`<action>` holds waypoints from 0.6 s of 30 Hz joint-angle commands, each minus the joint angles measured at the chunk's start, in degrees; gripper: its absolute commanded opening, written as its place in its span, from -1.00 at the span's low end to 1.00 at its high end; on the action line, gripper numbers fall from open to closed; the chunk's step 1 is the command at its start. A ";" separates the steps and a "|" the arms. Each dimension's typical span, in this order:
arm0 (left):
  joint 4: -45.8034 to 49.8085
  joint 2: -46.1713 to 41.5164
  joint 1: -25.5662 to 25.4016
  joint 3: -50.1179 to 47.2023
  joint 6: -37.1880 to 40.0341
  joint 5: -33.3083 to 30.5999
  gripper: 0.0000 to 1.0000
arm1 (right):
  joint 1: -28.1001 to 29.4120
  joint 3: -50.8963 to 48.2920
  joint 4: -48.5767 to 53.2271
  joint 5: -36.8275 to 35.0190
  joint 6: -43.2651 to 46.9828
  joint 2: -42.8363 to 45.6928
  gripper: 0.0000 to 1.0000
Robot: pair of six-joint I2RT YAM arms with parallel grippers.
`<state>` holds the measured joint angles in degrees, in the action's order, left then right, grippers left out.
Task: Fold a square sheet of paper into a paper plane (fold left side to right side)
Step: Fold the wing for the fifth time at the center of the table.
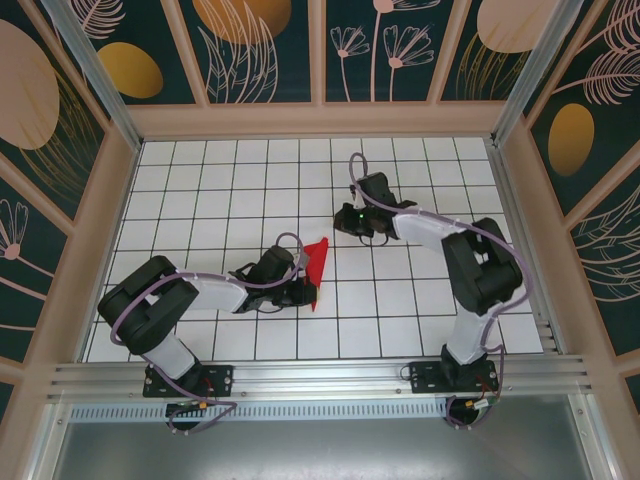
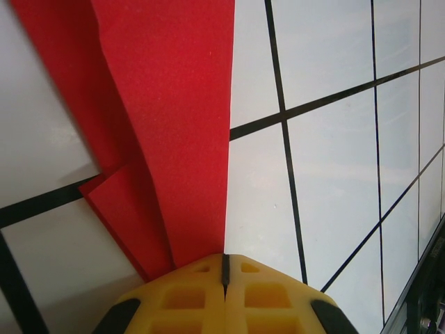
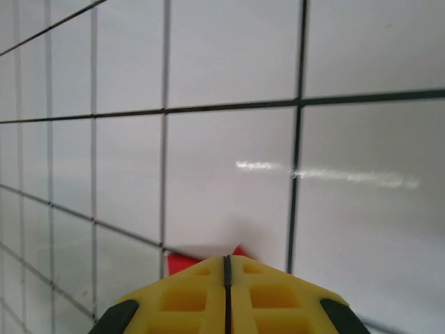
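Note:
The red square sheet of paper (image 1: 317, 262) is folded into a narrow pointed shape in the middle of the white grid table, tip pointing toward the near edge. In the left wrist view the sheet of paper (image 2: 174, 125) shows creased layers, and its straight right edge runs into the seam of my left gripper (image 2: 225, 257), which is shut on its near end. From above, the left gripper (image 1: 306, 290) sits at the paper's lower left. My right gripper (image 1: 348, 225) is just beyond the paper's far end, shut, with a sliver of red paper (image 3: 179, 264) in front of its fingertips (image 3: 201, 278).
The white grid tabletop (image 1: 220, 190) is fenced by wooden frame walls (image 1: 320, 120) at the back and sides. An aluminium rail (image 1: 320, 380) runs along the near edge by the arm bases. Open tiles lie left and right of the paper.

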<state>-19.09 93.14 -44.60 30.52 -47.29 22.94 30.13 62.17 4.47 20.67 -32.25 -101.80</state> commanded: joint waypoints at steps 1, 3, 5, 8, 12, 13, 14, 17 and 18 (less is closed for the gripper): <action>8.83 0.65 -0.44 -2.31 -0.18 -2.28 -1.00 | 4.24 -4.87 -3.06 2.96 -3.45 2.35 -0.80; 8.94 0.68 -0.48 -2.27 -0.20 -2.49 -1.00 | 6.22 -6.37 -5.36 4.58 -5.57 1.86 -0.80; 8.90 0.47 -0.44 -2.23 -0.18 -2.55 -1.00 | 7.66 -6.82 -6.43 4.58 -6.94 0.43 -0.80; 8.97 0.31 -0.49 -2.22 -0.11 -2.46 -1.00 | 8.10 -6.06 -7.11 5.06 -7.66 -2.81 -0.81; 9.39 -0.95 -0.42 -2.23 -0.09 -2.54 -1.00 | 8.03 -3.18 -3.63 3.18 -6.88 -7.04 -0.81; 9.60 -1.62 -0.49 -2.11 0.04 -2.56 -0.99 | 7.97 -2.34 -2.01 2.03 -6.61 -7.99 -0.81; 9.89 -2.47 -0.48 -2.04 -0.01 -2.55 -0.98 | 8.01 -2.02 -1.15 1.31 -6.60 -8.58 -0.82; 10.92 -5.34 -0.40 -1.26 0.18 -2.38 -0.90 | 7.93 -2.21 -0.14 0.94 -6.63 -9.27 -0.82; 11.17 -6.44 -0.49 -0.94 0.18 -2.37 -0.86 | 7.92 -2.18 0.38 0.58 -6.62 -9.47 -0.82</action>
<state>-13.78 89.23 -44.71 30.17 -47.22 21.28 38.22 59.16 1.43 23.70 -38.39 -109.51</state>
